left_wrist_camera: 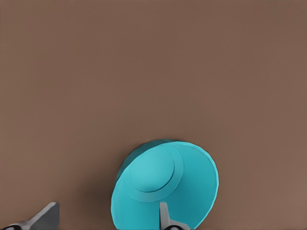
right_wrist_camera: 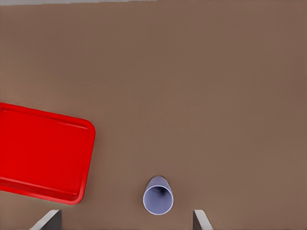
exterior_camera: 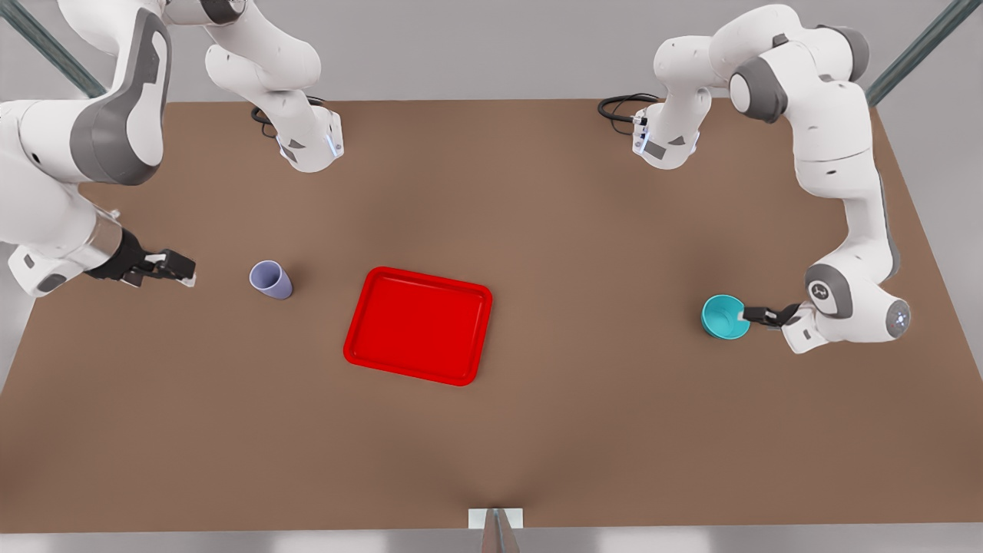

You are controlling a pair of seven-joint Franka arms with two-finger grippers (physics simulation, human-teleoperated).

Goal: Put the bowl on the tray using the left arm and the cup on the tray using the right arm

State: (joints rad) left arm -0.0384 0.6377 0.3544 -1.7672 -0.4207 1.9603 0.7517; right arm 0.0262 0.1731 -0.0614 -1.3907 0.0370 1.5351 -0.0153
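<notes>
Front view: left gripper (exterior_camera: 743, 314) fingers straddle the bowl (exterior_camera: 722, 318) rim unclosed; right gripper (exterior_camera: 184, 270) fingers spread beside the cup (exterior_camera: 270, 279).

Brown table (exterior_camera: 537, 430) w/ plain matte top, spans nearly the whole front view. Black coiled cables (exterior_camera: 618, 107) lie on it at approx 1 o'clock from table centre, near the far edge; a second black cable loop (exterior_camera: 261, 119) sits at approx 11 o'clock. Small white bracket (exterior_camera: 495, 518) at 6 o'clock on the near edge. Grey wall (exterior_camera: 491, 46) behind, dark diagonal struts (exterior_camera: 914, 54) at upper corners.
</notes>
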